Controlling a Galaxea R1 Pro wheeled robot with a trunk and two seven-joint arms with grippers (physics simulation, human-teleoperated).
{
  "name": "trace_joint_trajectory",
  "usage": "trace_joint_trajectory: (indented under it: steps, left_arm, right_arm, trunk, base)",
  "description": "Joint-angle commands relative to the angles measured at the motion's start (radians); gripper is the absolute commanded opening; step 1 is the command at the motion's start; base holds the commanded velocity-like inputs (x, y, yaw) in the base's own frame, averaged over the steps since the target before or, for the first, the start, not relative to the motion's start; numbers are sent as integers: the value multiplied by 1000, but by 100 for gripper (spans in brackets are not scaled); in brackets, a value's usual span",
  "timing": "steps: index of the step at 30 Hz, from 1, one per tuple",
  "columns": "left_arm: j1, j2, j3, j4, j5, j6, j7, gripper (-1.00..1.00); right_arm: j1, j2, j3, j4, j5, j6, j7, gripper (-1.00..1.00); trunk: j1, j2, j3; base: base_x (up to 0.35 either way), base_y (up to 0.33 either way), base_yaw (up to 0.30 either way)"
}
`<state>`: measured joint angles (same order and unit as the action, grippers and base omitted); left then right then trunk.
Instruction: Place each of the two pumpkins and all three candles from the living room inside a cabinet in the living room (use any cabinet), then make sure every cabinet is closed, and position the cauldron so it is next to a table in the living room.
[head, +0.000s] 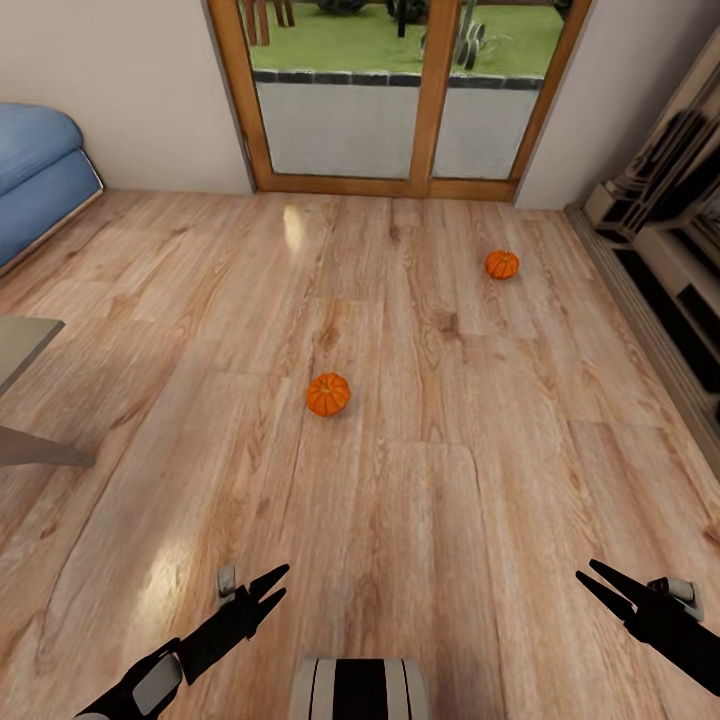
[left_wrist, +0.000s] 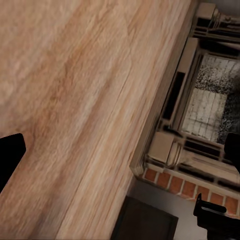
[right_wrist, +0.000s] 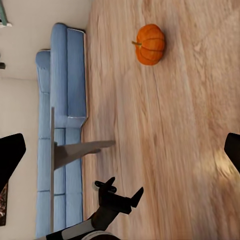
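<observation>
Two orange pumpkins lie on the light wood floor: the nearer one (head: 328, 394) straight ahead, also seen in the right wrist view (right_wrist: 150, 44), and the farther one (head: 502, 264) toward the fireplace. My left gripper (head: 272, 585) hovers open and empty, low and short of the nearer pumpkin. My right gripper (head: 600, 582) is open and empty at the right. A corner of the grey table (head: 22, 345) juts in at the left. A dark brown corner, probably the cabinet (left_wrist: 145, 222), shows beside red bricks. Candles and cauldron are out of view.
The blue sofa (head: 40, 170) stands at the far left, behind the table. A wood-framed glass door (head: 400, 100) closes the far wall. The fireplace surround (head: 665, 230) with its raised hearth runs along the right side.
</observation>
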<state>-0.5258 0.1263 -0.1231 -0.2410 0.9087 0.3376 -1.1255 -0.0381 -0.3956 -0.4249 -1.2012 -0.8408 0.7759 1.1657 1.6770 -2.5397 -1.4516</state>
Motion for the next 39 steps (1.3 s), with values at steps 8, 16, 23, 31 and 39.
trace_joint_trajectory:
  steps: [8, 16, 23, 31, 39]
  left_arm:
    - [0, 1, -7, 0, 11, 8, -4, 100]
    - [0, 1, -7, 0, 10, 8, -4, 100]
    - [0, 1, -7, 0, 11, 8, -5, 100]
    - [0, 1, -7, 0, 11, 8, -5, 100]
    - [0, 1, -7, 1, 11, 9, -4, 100]
  right_arm:
    - [0, 0, 0, 0, -5, 6, 0, 100]
    - [0, 0, 0, 0, -5, 6, 0, 100]
    - [0, 0, -1, 0, -6, 6, 0, 100]
    - [0, 0, -2, 0, -6, 7, 0, 100]
    - [0, -1, -2, 0, -6, 6, 0, 100]
  trunk:
    - [0, 0, -1]
    - [0, 0, -1]
    - [0, 0, -1]
    - [0, 0, -1]
    - [0, 0, -1]
  base:
    - [252, 0, 0]
    - [313, 0, 0]
    - [322, 0, 0]
    - [334, 29, 0]
    - [322, 114, 0]
